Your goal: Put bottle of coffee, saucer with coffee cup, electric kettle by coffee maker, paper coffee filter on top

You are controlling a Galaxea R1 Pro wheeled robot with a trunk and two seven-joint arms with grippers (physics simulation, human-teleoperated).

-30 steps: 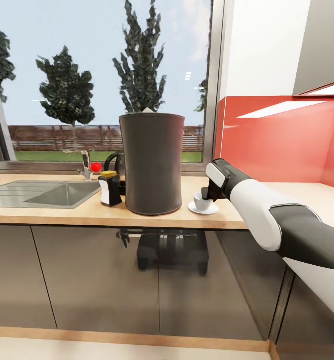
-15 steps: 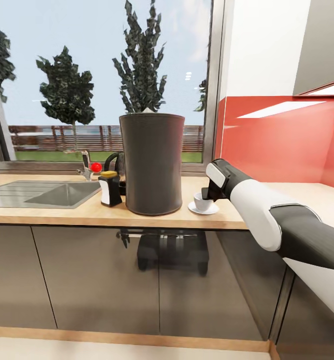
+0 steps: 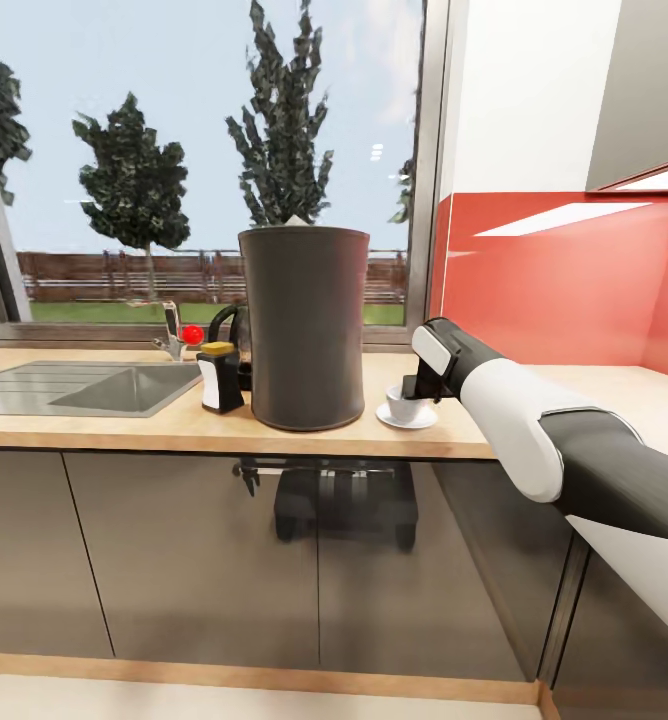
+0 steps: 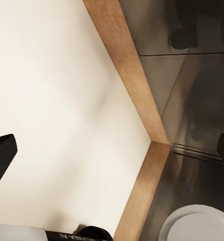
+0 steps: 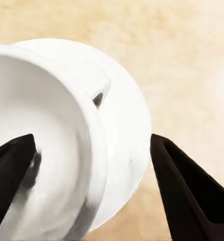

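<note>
The tall dark coffee maker stands on the countertop with the white tip of a paper filter showing at its top. To its left are the bottle of coffee with a yellow cap and, behind it, the dark electric kettle. On the coffee maker's right, the white cup rests on the saucer. My right gripper hangs over the cup, open. In the right wrist view one finger is inside the cup and the other fingertip stands well clear outside. My left gripper is open, pointing at the floor.
A steel sink with a tap lies left of the bottle. A window is behind the counter and a red backsplash runs along the right wall. Grey cabinet fronts stand below, with a wooden plinth at the floor.
The cup now sits a touch lower on the saucer than before. The right arm has barely moved, and the view has not shifted.
</note>
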